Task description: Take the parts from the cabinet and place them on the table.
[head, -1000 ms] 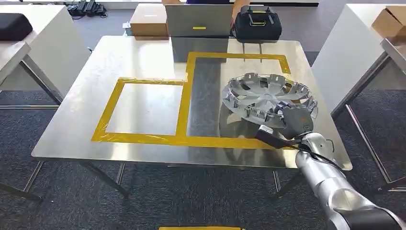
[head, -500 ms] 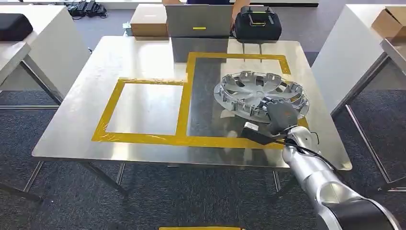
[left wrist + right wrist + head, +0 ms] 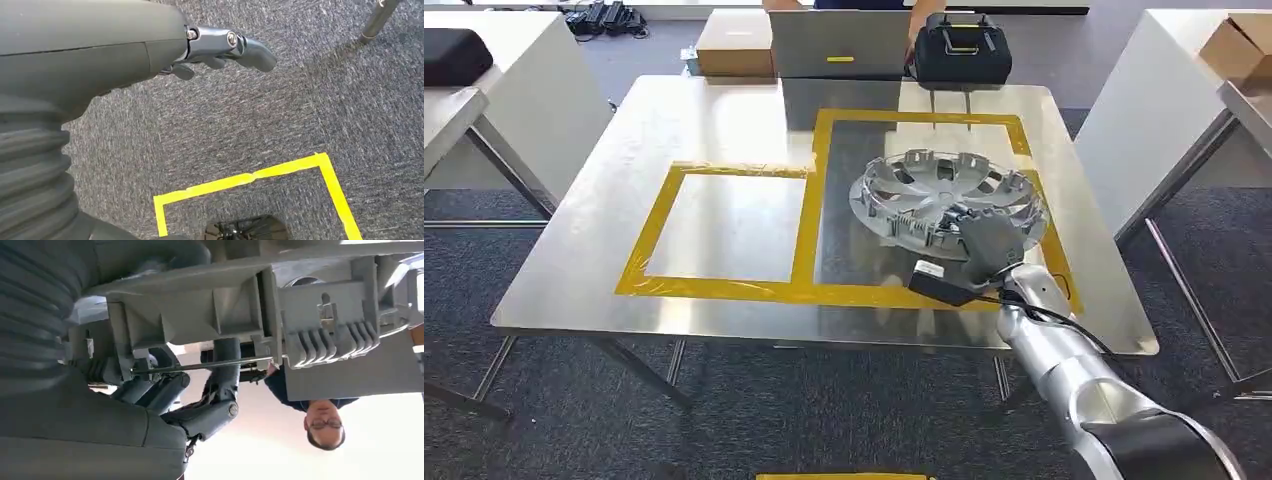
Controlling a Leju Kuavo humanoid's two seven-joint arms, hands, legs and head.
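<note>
Gripping the near rim of a silver wheel cover (image 3: 949, 195), the right robot hand (image 3: 986, 243) reaches in from the surface's (image 3: 724, 110) near right corner. From the head view the hand covers that part of the rim, so the contact itself is hidden; the right wrist view shows dark fingers (image 3: 220, 390) curled around the wheel cover's ribbed grey edge (image 3: 280, 315). The wheel cover sits tilted inside the right-hand yellow tape outline (image 3: 824, 200), toward the surface's right edge, with its inner side up. Whether its far rim touches the surface cannot be told.

The left robot hand (image 3: 220, 50) hangs over grey carpet (image 3: 280, 115) beside a yellow floor tape (image 3: 255, 176), holding nothing, its fingers loosely apart.

A person (image 3: 320, 420), partly cut off, stands beyond the surface's far edge.
</note>
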